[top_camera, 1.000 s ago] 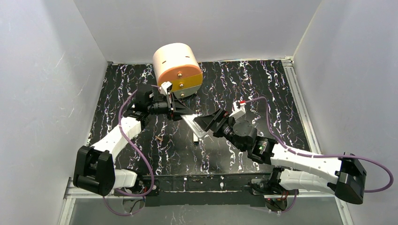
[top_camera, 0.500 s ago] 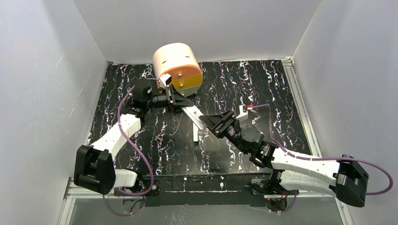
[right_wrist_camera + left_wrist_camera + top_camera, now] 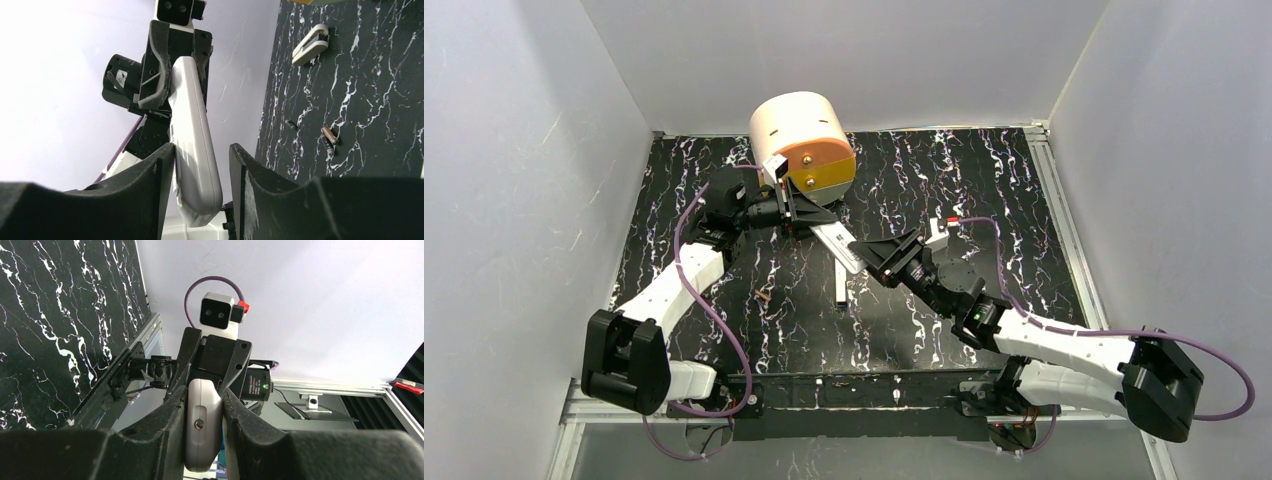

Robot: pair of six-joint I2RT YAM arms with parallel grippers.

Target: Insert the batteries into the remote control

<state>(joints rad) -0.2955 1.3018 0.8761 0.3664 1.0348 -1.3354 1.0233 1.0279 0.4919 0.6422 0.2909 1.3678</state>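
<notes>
1. Our left gripper [image 3: 202,407] pinches the remote control [image 3: 201,427] by one end, lifted off the table [image 3: 50,315] so its other end is free.
2. Our right gripper [image 3: 202,150] straddles that end, jaws spread, likely to take it.
3. The batteries [image 3: 327,136] lie together on the table.

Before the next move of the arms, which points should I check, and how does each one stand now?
1. Left gripper holds the remote, jaws shut on one end: ok.
2. Right gripper has the free end between its jaws: ok.
3. Right jaws closed on the remote: not ok, a gap shows on one side.
4. Remote lifted off the table: ok.
5. Batteries lie free on the table, nothing on them: ok.
6. Battery bay open and turned toward the batteries: cannot tell.
</notes>
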